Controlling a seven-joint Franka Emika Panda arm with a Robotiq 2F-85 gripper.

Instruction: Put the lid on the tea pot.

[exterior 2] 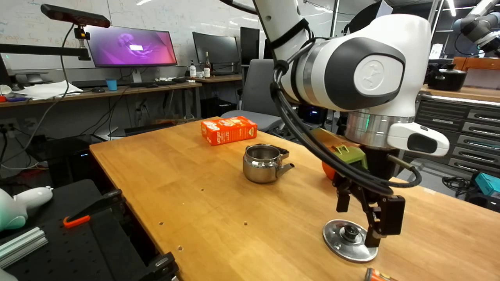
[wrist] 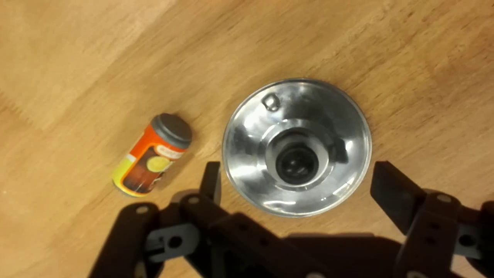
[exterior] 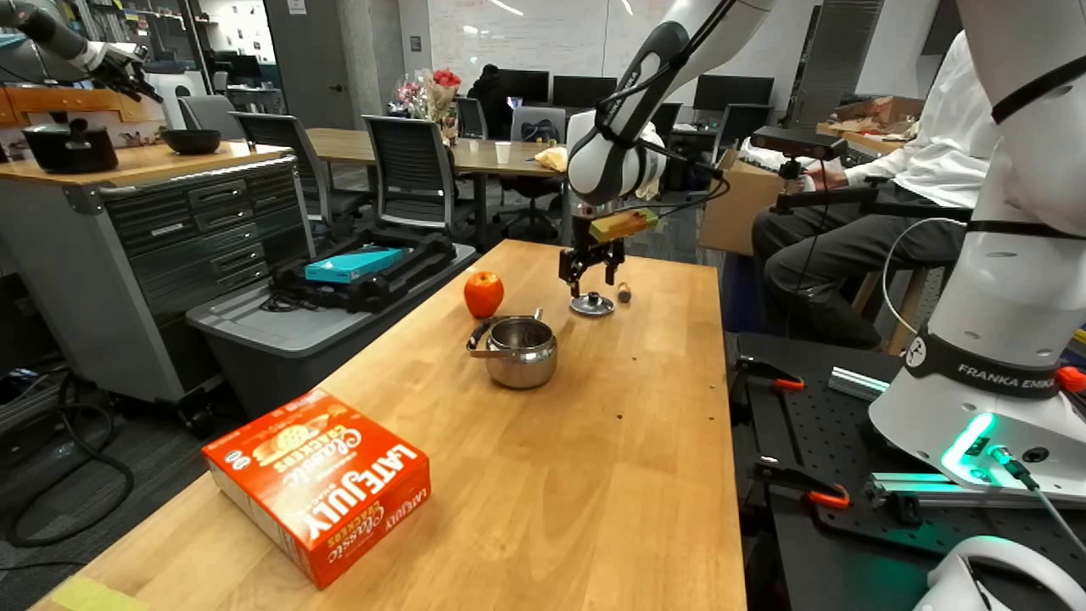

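Note:
The lid, a flat round silver disc with a black centre knob, lies knob up on the table; it shows in both exterior views [exterior: 591,306] [exterior 2: 340,246] and in the wrist view [wrist: 297,164]. The tea pot, squat shiny steel with a dark handle and a short spout, stands upright with its top open, in both exterior views [exterior: 523,363] [exterior 2: 261,171]. It is out of the wrist view. My gripper [wrist: 297,170] is open and empty above the lid, fingers apart on either side of it; it also shows in both exterior views [exterior: 593,284] [exterior 2: 357,226].
A small orange-labelled can [wrist: 152,156] lies beside the lid. A red-orange apple or tomato [exterior: 484,295] sits behind the pot, mostly hidden by the arm in an exterior view [exterior 2: 328,171]. An orange cracker box [exterior: 322,484] lies at the table's other end.

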